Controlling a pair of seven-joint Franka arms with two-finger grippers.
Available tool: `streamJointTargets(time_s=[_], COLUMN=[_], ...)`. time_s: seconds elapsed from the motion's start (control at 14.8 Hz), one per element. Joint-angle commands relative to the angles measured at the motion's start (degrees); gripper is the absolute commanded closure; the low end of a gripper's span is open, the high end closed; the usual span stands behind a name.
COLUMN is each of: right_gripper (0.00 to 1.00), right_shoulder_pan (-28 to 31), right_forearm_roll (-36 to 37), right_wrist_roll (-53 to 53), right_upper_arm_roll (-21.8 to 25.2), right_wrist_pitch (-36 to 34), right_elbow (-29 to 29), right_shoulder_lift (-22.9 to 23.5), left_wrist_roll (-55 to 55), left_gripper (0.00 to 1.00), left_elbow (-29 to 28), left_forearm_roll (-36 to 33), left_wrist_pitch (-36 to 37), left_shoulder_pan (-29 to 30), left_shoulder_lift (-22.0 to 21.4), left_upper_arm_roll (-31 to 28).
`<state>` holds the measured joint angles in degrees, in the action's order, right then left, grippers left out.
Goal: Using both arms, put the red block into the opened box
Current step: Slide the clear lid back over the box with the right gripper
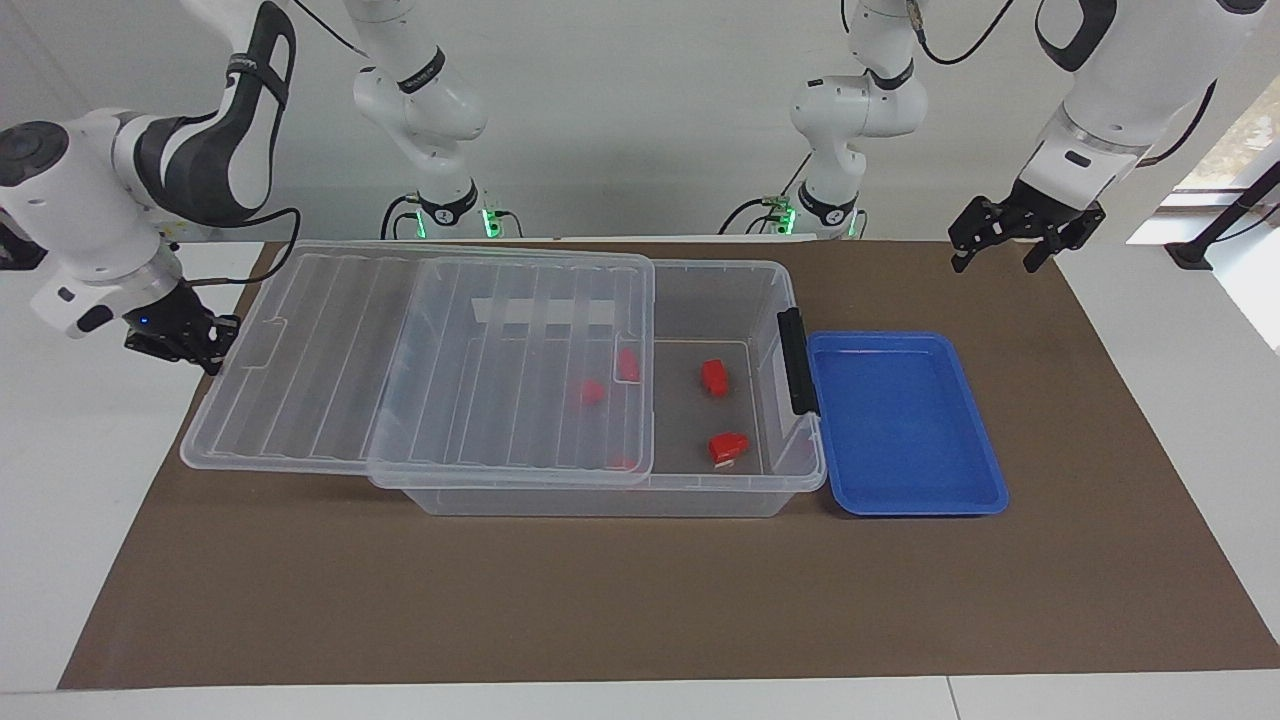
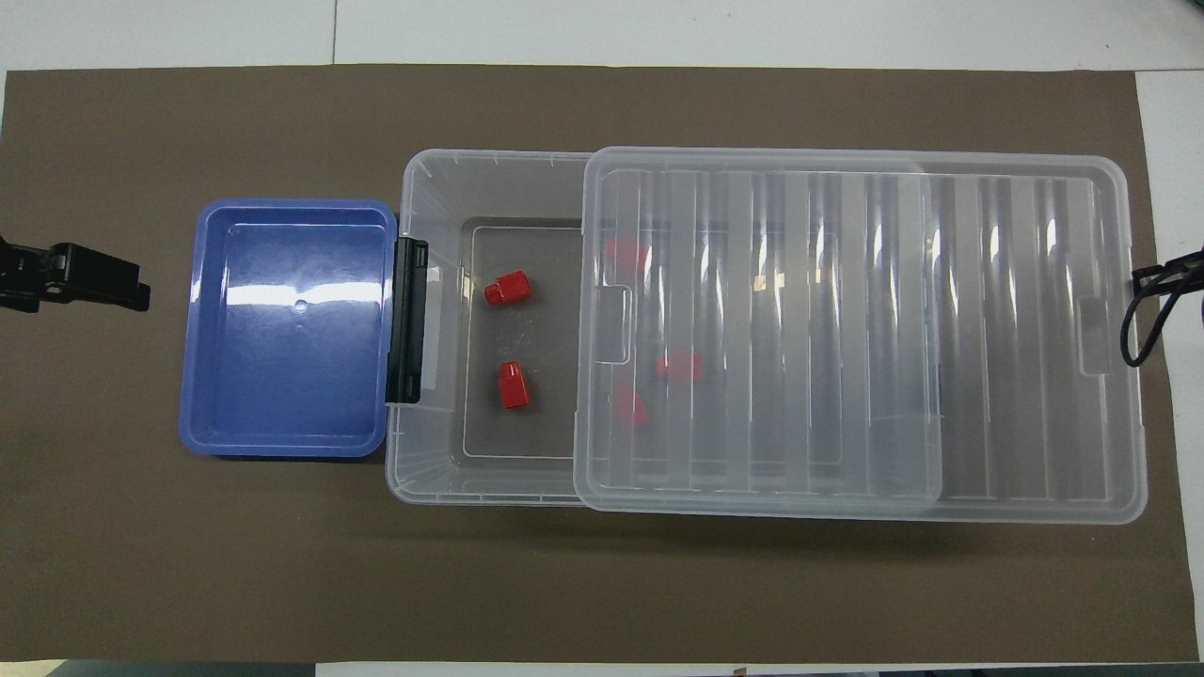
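The clear box (image 1: 600, 498) (image 2: 423, 174) lies across the mat, and its ribbed lid (image 1: 400, 350) (image 2: 847, 329) is slid partway off toward the right arm's end. Two red blocks (image 1: 714, 376) (image 1: 728, 447) lie on the uncovered floor of the box (image 2: 508, 288) (image 2: 513, 385). Others show through the lid (image 2: 679, 367) (image 2: 625, 252). My right gripper (image 1: 208, 342) (image 2: 1152, 277) is shut and sits against the overhanging end of the lid. My left gripper (image 1: 1010, 240) (image 2: 132, 290) hangs open over the mat, at the left arm's end, past the blue tray.
An empty blue tray (image 1: 905, 420) (image 2: 292, 329) sits against the box's black latch (image 1: 793, 360) at the left arm's end. A brown mat (image 1: 640, 600) covers the table. A black cable loop (image 2: 1133, 329) hangs by the right gripper.
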<state>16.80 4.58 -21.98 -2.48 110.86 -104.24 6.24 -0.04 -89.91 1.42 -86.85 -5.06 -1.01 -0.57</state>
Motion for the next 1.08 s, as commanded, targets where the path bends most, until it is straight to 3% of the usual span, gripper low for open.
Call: streamJointTargets(time_s=[0.0, 1.01], right_gripper=[1.00, 1.00], right_shoulder_pan=[-2.0, -11.9], right_forearm_roll=[-0.2, -0.6], right_wrist_roll=[3.1, 18.9], right_upper_arm_roll=[-0.3, -0.3], right_wrist_pitch=[0.2, 0.6], right_elbow=[-2.1, -4.8], right_shoulder_lift=[-1.7, -3.0], left_wrist_roll=[0.7, 0.1], left_gripper=[0.00, 0.00], left_elbow=[-0.5, -0.9], left_forearm_roll=[0.8, 0.8], left_wrist_pitch=[-0.3, 0.0], left_shoulder_pan=[-0.6, 2.9], left_shoulder_lift=[-1.1, -1.5], left_upper_arm_roll=[-0.8, 2.3])
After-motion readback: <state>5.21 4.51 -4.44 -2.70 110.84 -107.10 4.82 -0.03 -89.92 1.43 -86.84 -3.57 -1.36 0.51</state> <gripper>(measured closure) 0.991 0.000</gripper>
